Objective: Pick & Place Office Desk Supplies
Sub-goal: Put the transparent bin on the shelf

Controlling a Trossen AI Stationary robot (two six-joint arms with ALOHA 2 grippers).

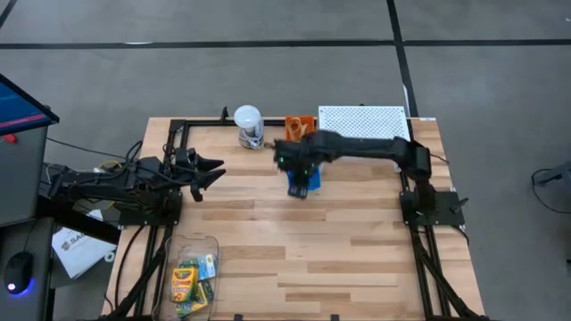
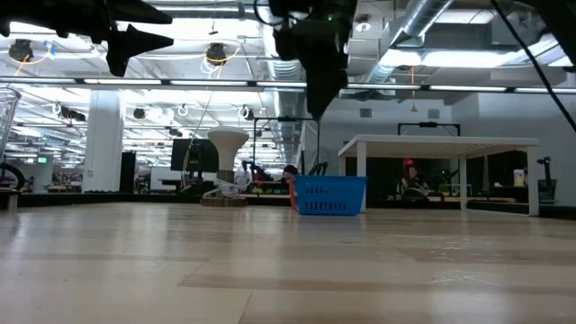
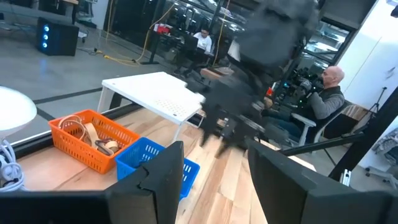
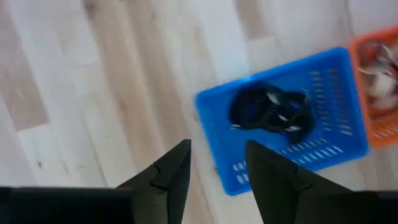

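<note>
Directly below right tool point(image 4: 214, 165), fingers parted, nothing held: blue perforated plastic basket point(image 4: 336, 112) with black ring-like clips point(image 4: 268, 111) heaped inside, no clear long axis. Just beyond: orange plastic basket point(image 3: 68, 144) with tan rubber-band loops point(image 3: 93, 134). Sorting looks largely done. Left: yellow-and-green crayon boxes point(image 1: 185, 283) in clear tray point(image 1: 212, 242), well apart from left tool point(image 1: 211, 171), long axes roughly along worktop point(image 1: 339, 259) depth. Left tool half open, empty.

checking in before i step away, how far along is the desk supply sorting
Done: black clips lie in the blue basket, and tan rubber bands sit in the orange basket. In hand: nothing visible; the right pincer hovers open and empty above the blue basket, and the left pincer waits at the table's left. Left: the crayon boxes in the clear bin.
</note>
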